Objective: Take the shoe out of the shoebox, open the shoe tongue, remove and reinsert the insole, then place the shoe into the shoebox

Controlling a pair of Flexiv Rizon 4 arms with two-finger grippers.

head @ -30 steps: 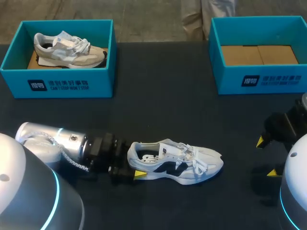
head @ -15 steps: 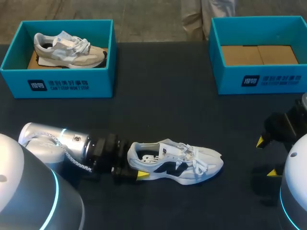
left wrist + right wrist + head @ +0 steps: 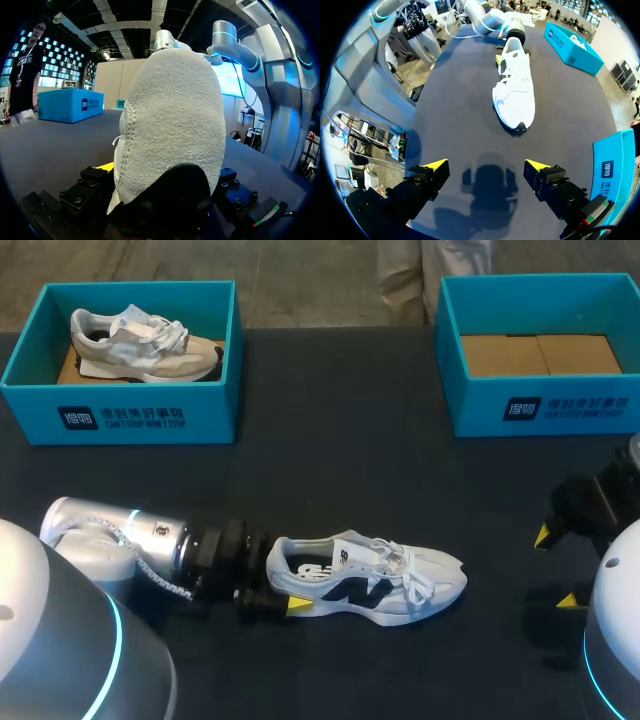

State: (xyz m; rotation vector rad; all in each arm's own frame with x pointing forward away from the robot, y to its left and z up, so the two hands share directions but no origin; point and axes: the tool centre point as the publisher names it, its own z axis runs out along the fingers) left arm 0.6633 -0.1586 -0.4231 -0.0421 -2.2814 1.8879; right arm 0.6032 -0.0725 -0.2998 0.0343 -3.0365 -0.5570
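Shoe: white with a dark side logo, set upright on its sole on the table, near the robot's edge and a little right of the middle. The toe is pointed toward the right side and the heel is turned toward the left arm. The laces are seen lying loose over the tongue, and a printed insole is visible through the opening.

Left gripper: positioned at the heel, with one finger on each side. One yellow tip is seen against the near side of the heel; the far tip is hidden by the shoe. In the left wrist view the shoe fills the gap between the finger blocks, so the gripper is judged to be clamped on the heel.

Right gripper: held above the table at its right edge, well apart from the shoe. Its fingers are spread wide, and only bare table is seen between them. In the right wrist view the shoe is seen ahead of the gripper, toe nearest.

Left box: teal, at the far left of the table. A beige shoe is laid inside it.

Right box: teal, at the far right. Its brown cardboard floor is exposed.
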